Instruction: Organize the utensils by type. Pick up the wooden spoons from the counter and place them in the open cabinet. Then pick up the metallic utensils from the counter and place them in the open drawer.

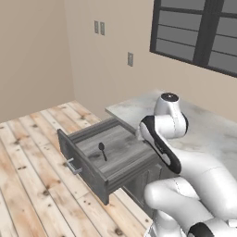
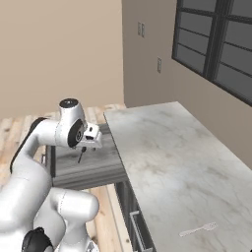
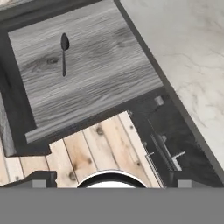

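The dark grey spoon point(image 1: 102, 150) lies flat on the floor of the open drawer point(image 1: 88, 178), alone, well clear of its walls. The silver fork point(image 2: 198, 229) rests on the desk point(image 2: 167, 147) near its front edge, far from the drawer.

The likely trouble is the fork: thin, pale and flat on stone, it gives the jaws little to bite, so they could scrape the desk or pinch it askew and drop it short of the drawer. Swinging across, the arm could also clip the desk's corner.

The gripper point(image 2: 91, 140) hangs over the drawer, pointing down off to the side of the spoon, jaws fully apart and holding nothing; the arm is folded, elbow raised.
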